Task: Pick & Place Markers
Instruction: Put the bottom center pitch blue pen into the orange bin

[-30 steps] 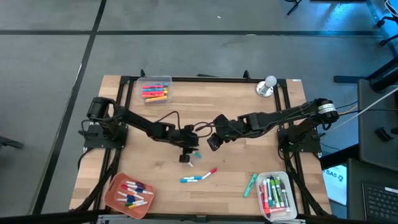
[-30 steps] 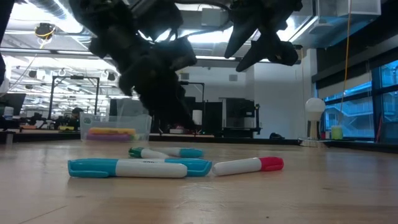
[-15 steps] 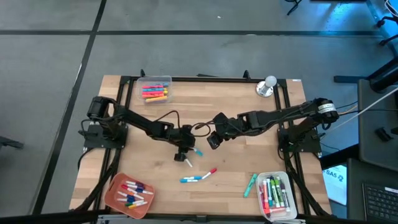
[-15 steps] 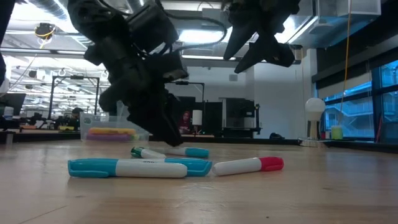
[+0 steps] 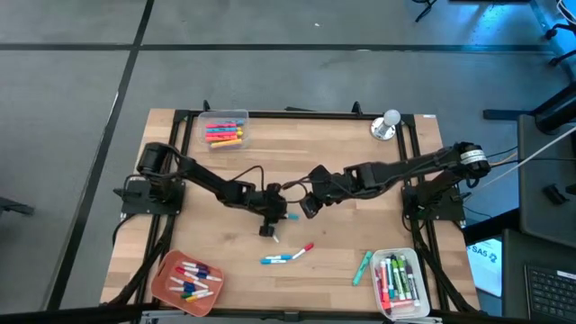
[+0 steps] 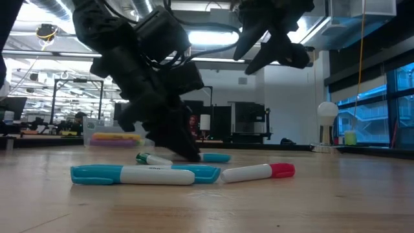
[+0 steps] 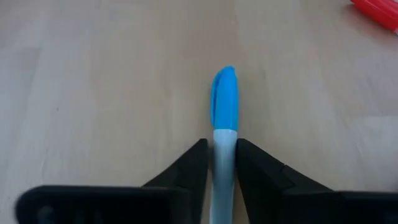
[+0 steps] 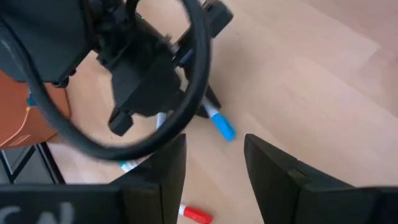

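One camera looks straight down on the whole counter. Another sits at counter height, facing the room. Each wrist camera peers closely past its own gripper; all views share the blue-capped marker at the left gripper.

You see a white marker with a blue cap lying flat on the bench, between the left jaws. Near it lie a teal marker and a red-capped marker, almost end to end. More markers fill a clear box, an orange tray and a white tray.
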Tool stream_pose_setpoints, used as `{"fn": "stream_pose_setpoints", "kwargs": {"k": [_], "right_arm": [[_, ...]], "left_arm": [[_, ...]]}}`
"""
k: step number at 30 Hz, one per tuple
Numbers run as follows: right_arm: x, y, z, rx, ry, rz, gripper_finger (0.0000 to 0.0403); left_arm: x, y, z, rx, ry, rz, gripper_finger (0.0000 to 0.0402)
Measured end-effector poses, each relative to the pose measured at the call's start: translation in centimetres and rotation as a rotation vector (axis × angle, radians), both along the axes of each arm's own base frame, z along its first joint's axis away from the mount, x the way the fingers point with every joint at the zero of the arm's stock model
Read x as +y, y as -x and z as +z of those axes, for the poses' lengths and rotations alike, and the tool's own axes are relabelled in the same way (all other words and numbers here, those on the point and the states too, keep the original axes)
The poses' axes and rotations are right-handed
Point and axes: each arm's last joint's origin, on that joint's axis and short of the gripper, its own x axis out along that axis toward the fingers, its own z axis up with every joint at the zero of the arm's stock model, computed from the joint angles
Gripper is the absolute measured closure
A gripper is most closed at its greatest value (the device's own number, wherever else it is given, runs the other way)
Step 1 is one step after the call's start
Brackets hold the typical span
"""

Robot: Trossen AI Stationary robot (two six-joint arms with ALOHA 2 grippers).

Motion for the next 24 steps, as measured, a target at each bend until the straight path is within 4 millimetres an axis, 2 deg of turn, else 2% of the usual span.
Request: {"fn": "stream_pose_setpoints", "kwargs": {"k": [6, 11, 14, 20, 24], "right_arm": [[0.5, 0.1, 0.0, -0.005, 0.026, -0.014, 0.0240], [0.4, 0.1, 0.0, -0.006, 0.039, -0.021, 0.0240], [0.4, 0.1, 0.0, -0.006, 0.038, -0.021, 0.0240], [0.0, -0.1, -0.1, -0.008, 0.063, -0.018, 0.0240], [-0.8, -0.4, 0.0, -0.017, 0.033, -0.024, 0.0240]], "left_arm": [[-0.6, 0.0, 0.1, -0.024, 0.002, 0.046, 0.0370], [-1.9, 0.4, 1.0, -0.056, -0.057, 0.109, 0.0370], [-2.7, 1.4, 2.2, -0.042, -0.120, 0.142, 0.0363], [-4.2, 4.0, 6.6, -0.084, -0.272, 0.232, 0.0369], [-4.4, 6.3, 10.0, -0.130, -0.288, 0.292, 0.0365]]}}
